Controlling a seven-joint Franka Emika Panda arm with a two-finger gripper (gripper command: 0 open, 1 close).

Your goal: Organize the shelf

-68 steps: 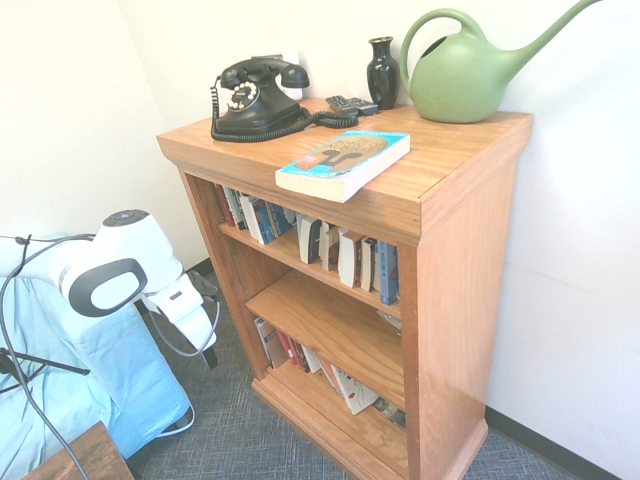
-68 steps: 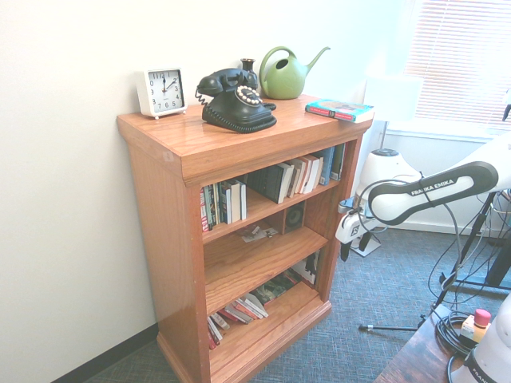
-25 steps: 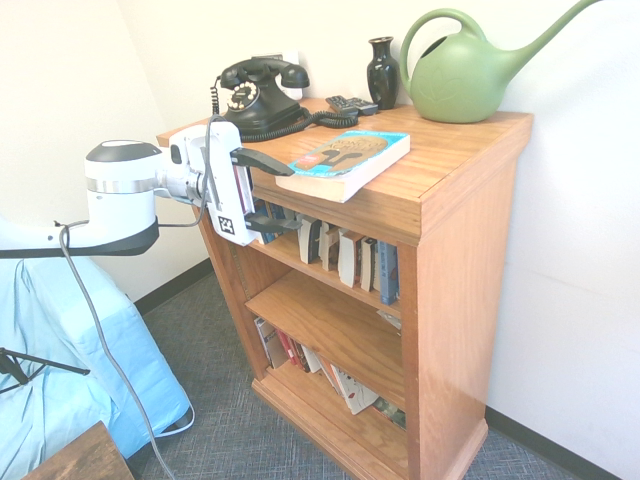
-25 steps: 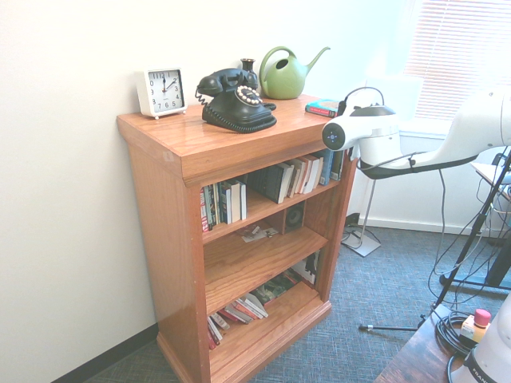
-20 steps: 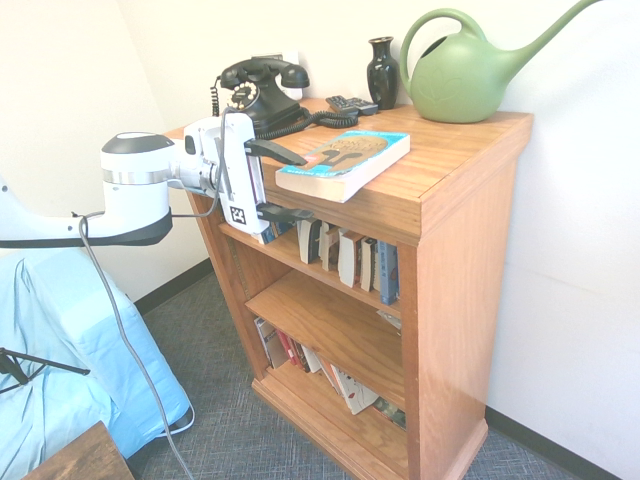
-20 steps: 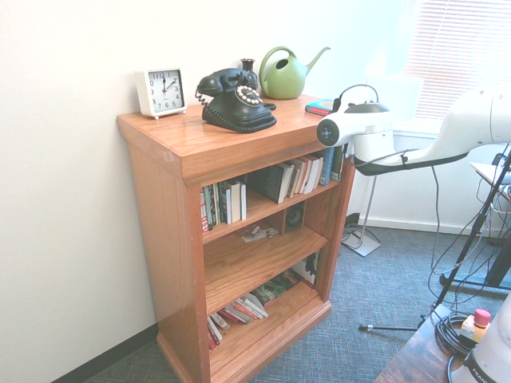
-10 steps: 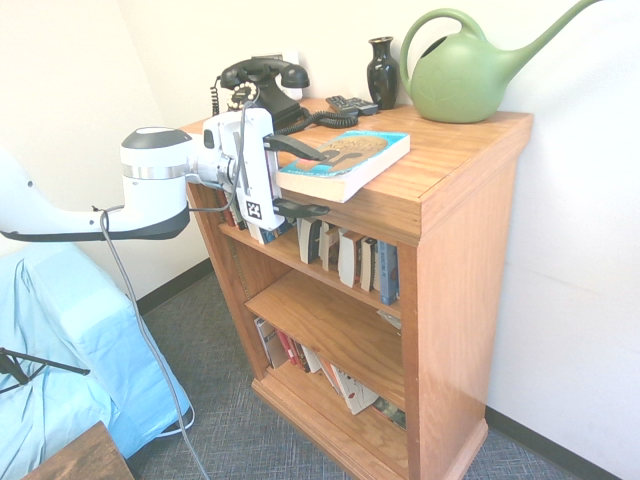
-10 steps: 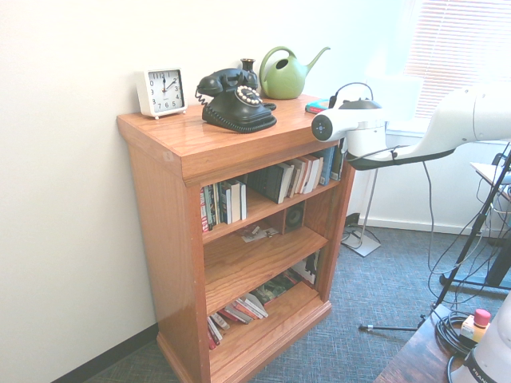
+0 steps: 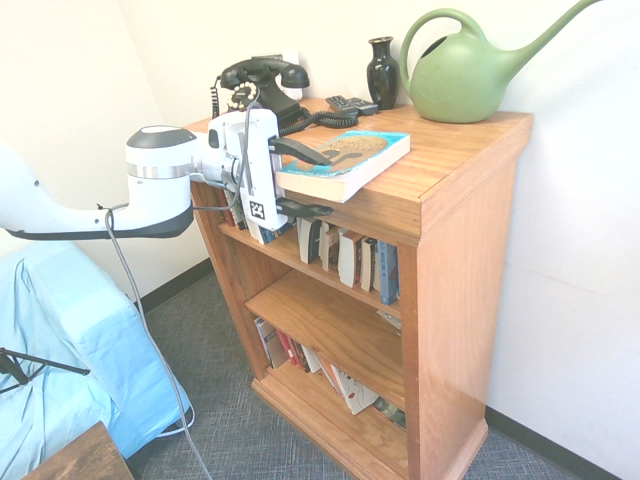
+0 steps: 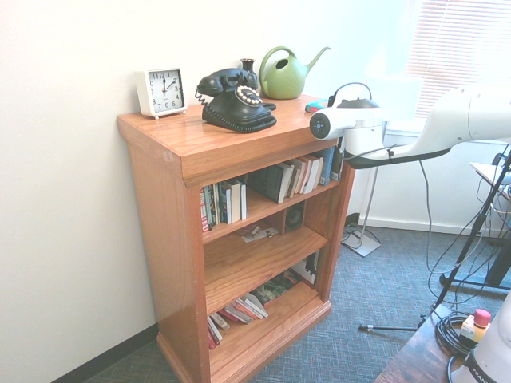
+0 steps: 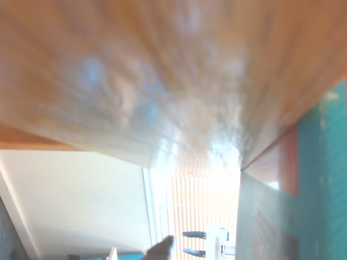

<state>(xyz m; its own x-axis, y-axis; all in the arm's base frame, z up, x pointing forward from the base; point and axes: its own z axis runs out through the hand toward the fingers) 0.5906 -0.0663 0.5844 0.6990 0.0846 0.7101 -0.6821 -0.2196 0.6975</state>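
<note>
White arm point(image 9: 60, 205), grey-banded wrist, seemingly black-fingered claw point(image 9: 312, 182).

You're in an office-type room: grey carpet tile point(image 10: 375, 295), window blinds point(image 10: 459, 60), book-filled shelf point(image 9: 455, 260) with rotary phone point(image 9: 255, 95) and clock point(image 10: 161, 90) on top.

The wrist view is blurred; the shelf point(image 11: 162, 70) fills its upper part as smeared orange wood. In the second exterior view, the arm hides most of the teal book point(image 10: 317, 104) at centre right. The watering can's point(image 9: 470, 75) spout is cut by the first exterior view's top edge.
</note>
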